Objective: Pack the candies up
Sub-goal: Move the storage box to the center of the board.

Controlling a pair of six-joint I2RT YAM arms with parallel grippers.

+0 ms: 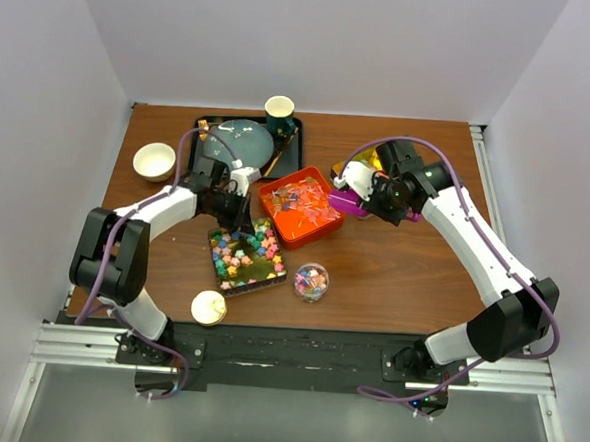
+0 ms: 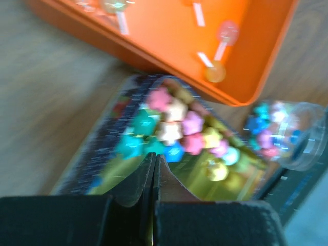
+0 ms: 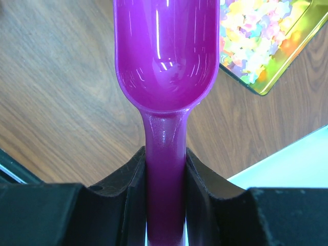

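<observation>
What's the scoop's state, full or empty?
Empty. The scoop shows only bare glossy purple plastic in its bowl, nothing in it.

White bowl [image 1: 154,160] beside black tray [image 1: 231,119] (teal cup [image 1: 280,112] on it).

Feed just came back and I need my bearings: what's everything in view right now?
orange tray: one, orange, table centre, holds wrapped candies
tins: two, gold, one in front of the orange tray, one behind it on the right, both hold multicoloured candies
jar: one, clear, right of front tin, colourful candies inside
lid: one, gold, near front edge
bowl: one, white, far left
black tray: one, black, far side, carrying a blue-grey plate and teal cup
scoop: one, purple, in right gripper
left gripper: shut, over front tin
right gripper: shut on scoop
</observation>
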